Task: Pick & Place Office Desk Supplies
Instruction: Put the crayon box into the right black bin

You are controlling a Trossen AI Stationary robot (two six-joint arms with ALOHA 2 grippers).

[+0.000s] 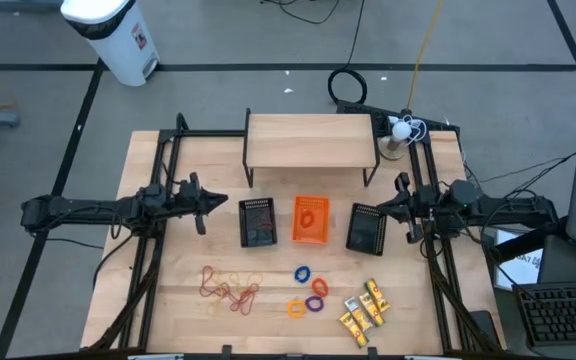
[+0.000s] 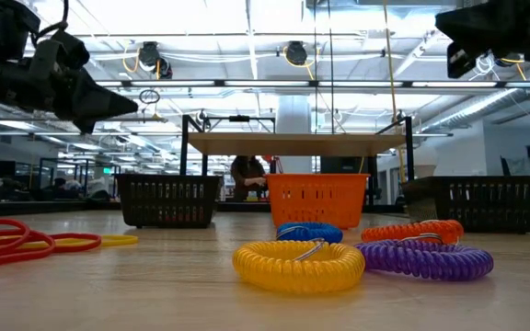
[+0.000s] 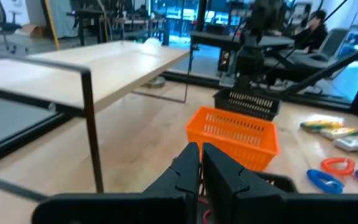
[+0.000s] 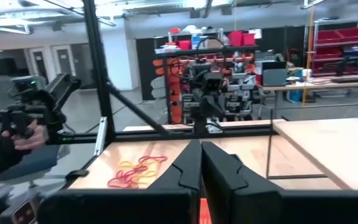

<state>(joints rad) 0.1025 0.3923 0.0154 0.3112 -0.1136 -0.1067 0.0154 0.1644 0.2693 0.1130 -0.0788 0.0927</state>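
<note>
Surface: pale wooden table, orange mesh plastic tray at centre.
Left gripper: fingers together, empty, raised.
Right gripper: fingers together, empty, raised.

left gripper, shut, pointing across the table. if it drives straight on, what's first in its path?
Likely the black mesh tray just ahead of the left gripper. If the gripper passes above its rim, the orange basket behind it comes next.

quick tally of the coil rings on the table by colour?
Blue plastic coil ring: 1
Red-orange plastic coil ring: 1
Yellow-orange plastic coil ring: 1
Purple plastic coil ring: 1
Total: 4
</note>
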